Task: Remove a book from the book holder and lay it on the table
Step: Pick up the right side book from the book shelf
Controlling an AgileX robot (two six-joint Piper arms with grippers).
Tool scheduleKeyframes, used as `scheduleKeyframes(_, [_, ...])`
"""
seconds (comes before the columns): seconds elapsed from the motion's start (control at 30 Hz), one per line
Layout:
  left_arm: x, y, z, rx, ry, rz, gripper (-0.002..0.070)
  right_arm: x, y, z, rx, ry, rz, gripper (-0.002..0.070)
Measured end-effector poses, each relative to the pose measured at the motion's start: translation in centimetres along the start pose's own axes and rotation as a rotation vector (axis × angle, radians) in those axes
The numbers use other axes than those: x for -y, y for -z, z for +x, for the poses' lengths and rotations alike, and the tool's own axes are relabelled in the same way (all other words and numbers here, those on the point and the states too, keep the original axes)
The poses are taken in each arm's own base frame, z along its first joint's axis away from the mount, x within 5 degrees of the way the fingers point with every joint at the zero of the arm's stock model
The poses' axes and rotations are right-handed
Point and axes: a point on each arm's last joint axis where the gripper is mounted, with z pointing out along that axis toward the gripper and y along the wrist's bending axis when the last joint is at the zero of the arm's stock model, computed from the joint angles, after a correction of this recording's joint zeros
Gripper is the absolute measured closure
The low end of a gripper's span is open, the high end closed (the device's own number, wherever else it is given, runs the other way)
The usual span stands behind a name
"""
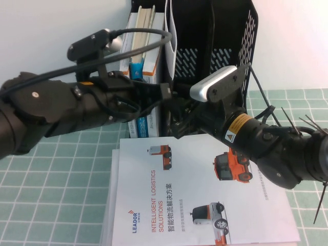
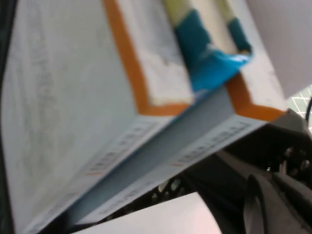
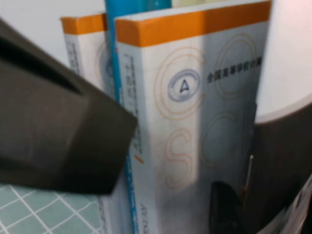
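Note:
The black mesh book holder (image 1: 230, 31) stands at the back of the table. Several white books with orange bands (image 1: 141, 61) and a thin blue book (image 1: 136, 69) stand upright at its left side. My left gripper (image 1: 165, 92) reaches in from the left and is held in front of these books, near the height of their tops. The left wrist view shows their top edges very close (image 2: 161, 73). My right gripper (image 1: 184, 120) comes from the right, well above the table by the books, mostly hidden under its camera. The right wrist view faces a white book's cover (image 3: 195, 97).
A white brochure (image 1: 200, 205) with pictures of orange vehicles lies flat on the green grid mat (image 1: 51, 195) at the front. A white sheet (image 1: 171, 25) stands in the holder. A white wall is behind. Both arms crowd the space in front of the holder.

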Motion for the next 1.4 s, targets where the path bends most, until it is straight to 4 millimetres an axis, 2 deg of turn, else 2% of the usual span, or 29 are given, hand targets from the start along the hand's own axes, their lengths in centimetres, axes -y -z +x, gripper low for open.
scheduleKeyframes(0.2, [0.9,-0.2,-0.1,0.073,-0.016,-0.005,0.0678,0.1,0.0,0.0,-0.001,0.018,0.023,0.0341])
scheduleKeyframes(0.4, [0.4,-0.7,-0.5,0.135,-0.006,-0.042,0.0678,0.3,-0.1,0.2,-0.007,0.055,0.038,0.0353])
scheduleKeyframes(0.5, [0.0,-1.5,-0.2,0.115,-0.003,-0.055,0.0677,0.3,-0.1,0.5,-0.014,0.071,0.038,0.0422])
scheduleKeyframes(0.63, [-0.2,-1.8,0.0,0.104,-0.003,-0.060,0.0677,0.3,-0.2,0.6,-0.010,0.069,0.056,0.0587])
scheduleKeyframes(0.7, [-0.2,-1.8,0.0,0.104,-0.008,-0.059,0.0678,0.4,-0.2,0.5,0.003,0.057,0.070,0.0619])
scheduleKeyframes(0.8, [0.3,-1.1,-0.2,0.105,-0.019,-0.040,0.0678,0.6,-0.2,0.1,0.041,0.036,0.094,0.0633])
scheduleKeyframes(0.9, [1.1,0.2,-0.5,0.106,-0.052,-0.005,0.0678,0.8,0.2,-1.4,0.096,0.053,0.124,0.0638])
scheduleKeyframes(1.07, [3.2,3.7,-1.0,0.097,-0.110,0.095,0.0678,0.6,2.0,-6.4,0.166,0.151,0.175,0.0638])
scheduleKeyframes(1.23, [5.8,8.1,-1.6,0.094,-0.200,0.215,0.0678,-0.4,5.5,-12.1,0.126,0.324,0.185,0.0653])
scheduleKeyframes(1.4, [7.4,11.8,-2.0,0.135,-0.255,0.287,0.0678,-1.5,9.8,-16.0,0.024,0.463,0.162,0.0654])
